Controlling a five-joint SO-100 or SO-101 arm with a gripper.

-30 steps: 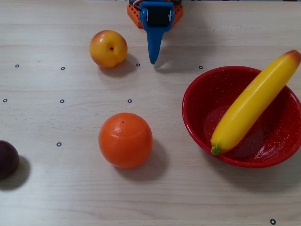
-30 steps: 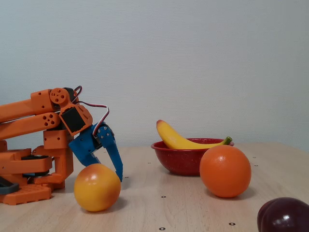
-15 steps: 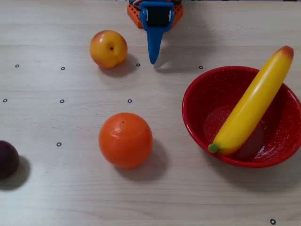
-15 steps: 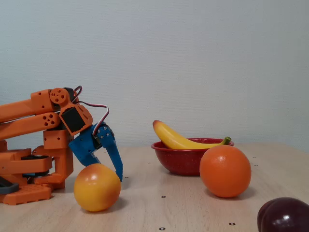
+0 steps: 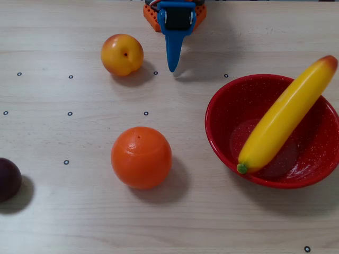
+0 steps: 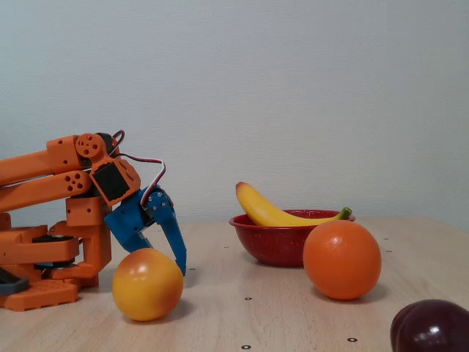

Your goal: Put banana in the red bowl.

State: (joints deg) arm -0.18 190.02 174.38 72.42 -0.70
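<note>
The yellow banana [image 5: 283, 117] lies slantwise inside the red speckled bowl [image 5: 222, 132] at the right of the overhead view, its green stem at the near rim and its reddish end sticking out over the far rim. In the fixed view the banana [image 6: 267, 211] rests across the bowl [image 6: 271, 244]. My blue gripper [image 5: 172, 67] is folded back near the arm's base at the top centre, tips down at the table, shut and empty. It shows in the fixed view [image 6: 179, 265] a short way left of the bowl.
A yellow-orange peach [image 5: 122, 54] lies just left of the gripper. A large orange ball [image 5: 141, 157] sits mid-table. A dark plum [image 5: 8, 179] is at the left edge. The orange arm base [image 6: 51, 271] stands at the left of the fixed view.
</note>
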